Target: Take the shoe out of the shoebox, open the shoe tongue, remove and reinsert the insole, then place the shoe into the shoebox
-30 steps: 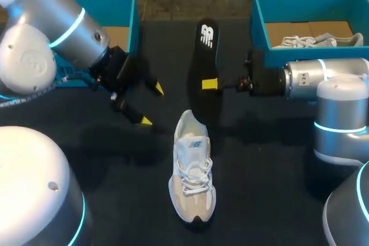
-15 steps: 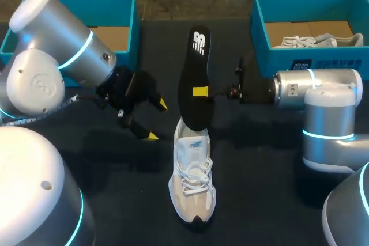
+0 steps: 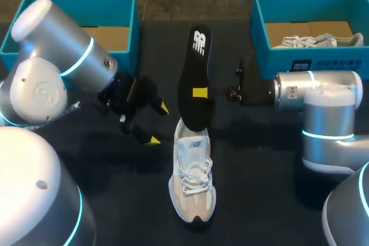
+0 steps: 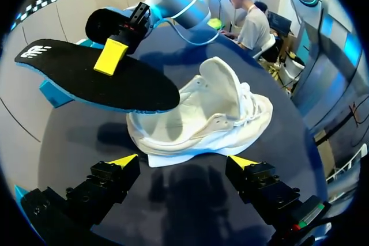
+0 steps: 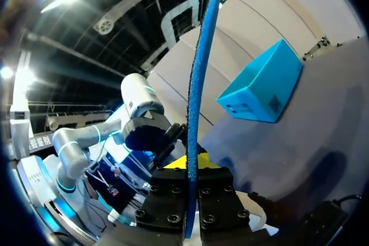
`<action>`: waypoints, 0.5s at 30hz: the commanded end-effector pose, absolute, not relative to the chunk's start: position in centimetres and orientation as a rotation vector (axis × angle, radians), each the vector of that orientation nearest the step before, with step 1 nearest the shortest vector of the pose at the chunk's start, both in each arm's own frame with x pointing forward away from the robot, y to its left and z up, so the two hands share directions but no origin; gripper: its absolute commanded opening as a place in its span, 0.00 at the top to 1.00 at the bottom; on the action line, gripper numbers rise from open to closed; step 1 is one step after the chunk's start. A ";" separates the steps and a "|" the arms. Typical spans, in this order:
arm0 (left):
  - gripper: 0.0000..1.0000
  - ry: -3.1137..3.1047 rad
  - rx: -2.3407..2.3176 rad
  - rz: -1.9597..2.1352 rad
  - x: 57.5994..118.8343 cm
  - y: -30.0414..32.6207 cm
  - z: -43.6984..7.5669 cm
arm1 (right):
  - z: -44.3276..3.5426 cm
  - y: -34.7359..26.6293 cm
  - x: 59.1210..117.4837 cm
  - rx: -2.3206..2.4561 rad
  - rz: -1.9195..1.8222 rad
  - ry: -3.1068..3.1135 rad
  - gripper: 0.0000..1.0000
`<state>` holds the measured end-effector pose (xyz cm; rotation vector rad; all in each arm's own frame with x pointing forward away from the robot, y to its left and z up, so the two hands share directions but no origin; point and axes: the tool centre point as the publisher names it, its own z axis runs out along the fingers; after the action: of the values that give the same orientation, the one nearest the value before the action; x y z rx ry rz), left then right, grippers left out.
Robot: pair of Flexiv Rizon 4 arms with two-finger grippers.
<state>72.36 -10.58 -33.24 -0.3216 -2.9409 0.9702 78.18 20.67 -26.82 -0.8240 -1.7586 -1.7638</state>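
A beige and white shoe (image 3: 193,177) lies on the dark table (image 3: 259,171), toe toward the front edge, with its tongue pulled up (image 4: 222,82). My right gripper (image 3: 200,92) is shut on the black insole (image 3: 193,73), whose near end hangs over the shoe's heel opening. The right wrist view shows that insole (image 5: 199,84) edge-on, with a blue underside, between the shut fingers of the right gripper (image 5: 192,168). Left of the shoe's heel, my left gripper (image 3: 159,124) stands open and empty. In the left wrist view the shoe (image 4: 213,113) lies ahead of the left gripper (image 4: 183,161), under the insole (image 4: 98,76).
A blue shoebox (image 3: 109,1) stands at the back left. A second blue shoebox (image 3: 259,15) at the back right holds another pale shoe (image 3: 314,41). My right arm (image 3: 311,87) lies just in front of that box.
My right gripper has carried the insole left and nearer, so its end now overlaps the shoe's heel. My left gripper has moved closer to the shoe.
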 end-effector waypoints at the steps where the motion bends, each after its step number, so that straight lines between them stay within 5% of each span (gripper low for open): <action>1: 0.00 -2.952 -0.316 0.974 72.1 -11.0 -34.2 | -27.1 21.2 78.1 -0.823 -1.786 -1.766 1.00; 15: 0.00 -2.922 -0.290 0.948 72.2 -11.2 -35.0 | -27.7 21.9 78.1 -0.779 -1.864 -1.797 1.00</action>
<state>72.05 -11.09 -34.89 -0.2903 -2.9225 0.9500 78.29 21.46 -27.28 -0.7764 -1.8042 -1.8473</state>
